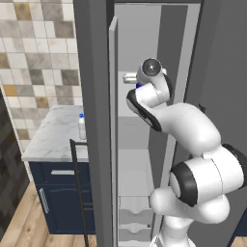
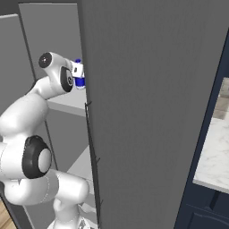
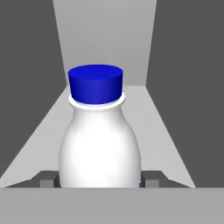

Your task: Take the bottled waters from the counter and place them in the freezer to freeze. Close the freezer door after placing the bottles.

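My gripper point(image 1: 131, 78) reaches into the open freezer point(image 1: 135, 140) at upper-shelf height and is shut on a bottled water point(image 3: 99, 144) with a blue cap. The bottle stands upright between the two fingertips point(image 3: 48, 180), over a light grey shelf point(image 3: 146, 113). From the right base view the bottle's blue label point(image 2: 79, 81) shows just past my gripper point(image 2: 78, 71). A second bottled water point(image 1: 82, 126), plain whitish, stands on the marble counter point(image 1: 50, 137) to the left. The freezer door point(image 1: 91, 96) stands open, with its black bar handle point(image 1: 79, 193) toward me.
A closed dark grey door point(image 2: 147, 112) borders the opening on the right, close to the arm. White drawers point(image 1: 132, 217) sit at the freezer's bottom. The navy cabinet point(image 1: 62, 202) stands under the counter, with a tiled wall point(image 1: 38, 48) behind it.
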You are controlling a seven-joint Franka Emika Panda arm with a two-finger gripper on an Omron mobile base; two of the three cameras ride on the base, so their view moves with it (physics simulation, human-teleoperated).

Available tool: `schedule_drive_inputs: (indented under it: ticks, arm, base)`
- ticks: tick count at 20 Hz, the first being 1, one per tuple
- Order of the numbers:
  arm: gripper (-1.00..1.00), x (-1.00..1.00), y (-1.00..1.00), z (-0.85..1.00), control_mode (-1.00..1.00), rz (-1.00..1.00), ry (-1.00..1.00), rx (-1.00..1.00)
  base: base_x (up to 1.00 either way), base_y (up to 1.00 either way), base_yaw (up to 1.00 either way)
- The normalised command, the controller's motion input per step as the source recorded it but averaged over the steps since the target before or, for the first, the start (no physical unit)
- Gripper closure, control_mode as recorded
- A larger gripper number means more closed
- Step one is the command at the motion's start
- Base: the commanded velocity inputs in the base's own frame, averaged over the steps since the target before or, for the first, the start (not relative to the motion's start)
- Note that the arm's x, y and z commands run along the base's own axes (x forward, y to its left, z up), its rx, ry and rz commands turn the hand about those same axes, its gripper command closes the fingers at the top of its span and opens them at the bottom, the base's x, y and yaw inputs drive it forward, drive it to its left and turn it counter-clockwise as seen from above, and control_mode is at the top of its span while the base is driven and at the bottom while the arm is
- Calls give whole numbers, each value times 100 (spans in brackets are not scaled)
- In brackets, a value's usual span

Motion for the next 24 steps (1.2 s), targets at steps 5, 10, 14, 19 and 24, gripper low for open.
schedule_drive_inputs:
  ticks: [5, 10, 14, 19, 24]
  arm:
    - [100, 27, 0, -34, -100, -4, 1, 0]
    - [100, 20, 0, -31, -100, -2, 0, 0]
    - [100, 14, -4, -35, -100, -2, 0, 0]
    - [100, 0, -1, -45, -100, 0, 0, 0]
    - [100, -1, 0, -36, -100, 0, 0, 0]
  base:
    - [0, 0, 0]
    - [0, 0, 0]
    - [0, 0, 0]
    - [0, 0, 0]
    - [0, 0, 0]
